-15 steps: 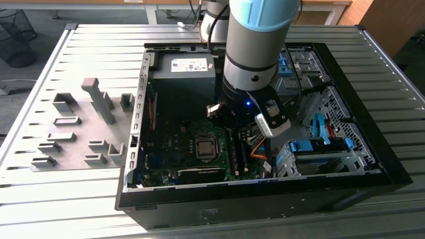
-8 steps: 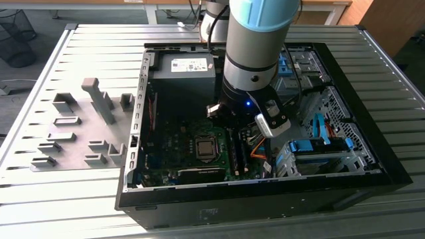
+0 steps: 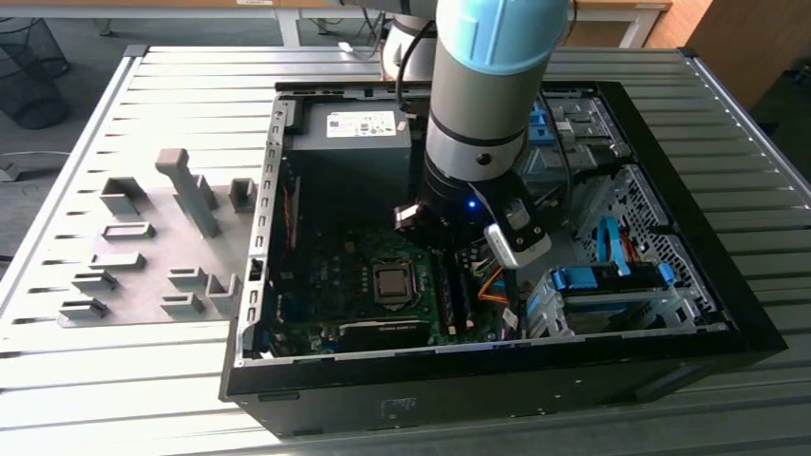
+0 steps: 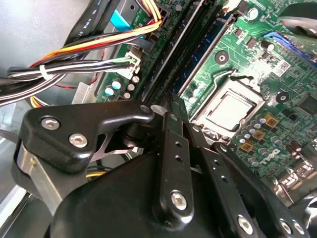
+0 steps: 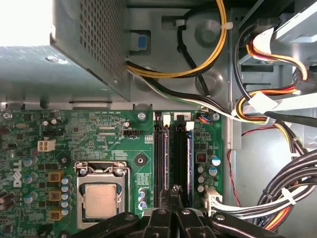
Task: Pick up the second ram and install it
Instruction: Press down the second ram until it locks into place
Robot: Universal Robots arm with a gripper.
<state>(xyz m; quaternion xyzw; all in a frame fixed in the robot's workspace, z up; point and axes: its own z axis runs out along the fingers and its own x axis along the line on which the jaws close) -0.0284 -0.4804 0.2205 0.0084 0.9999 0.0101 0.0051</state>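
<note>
Black gripper linkage sits closest to the lens in both wrist views, with the gripper (image 5: 174, 208) lowered over the memory slots (image 5: 173, 158) of the motherboard (image 5: 74, 144). In the first wrist view the fingers (image 5: 174, 191) converge to a narrow tip directly above the slot bank, drawn nearly together. They do not clamp a module edge; whether they press on one cannot be told.

The second ram (image 5: 189, 161) appears as a thin blue strip standing on edge in one of the slots just beside the fingertips, on the side away from the CPU socket (image 5: 100, 198). A dark module appears to occupy the neighbouring slot, though this is uncertain.

Judged status:
1. Pick-up: apparently complete, since the stick stands in the slot bank and not on the grey fixture tray (image 3: 140, 247) at the exterior view's left.
2. Insertion: the stick appears aligned in its slot. Full seating depth cannot be confirmed.
3. Latching: the pale slot clips (image 5: 189, 125) at the far end near the power supply (image 5: 84, 44) are visible, but their locked condition cannot be determined.

In the exterior view the arm (image 3: 488, 123) stands upright inside the open computer case (image 3: 709, 313), wrist low over the board, between the power supply and the drive bays. Cable bundles (image 5: 277, 193) lie near the slots but apart from the fingers.
</note>
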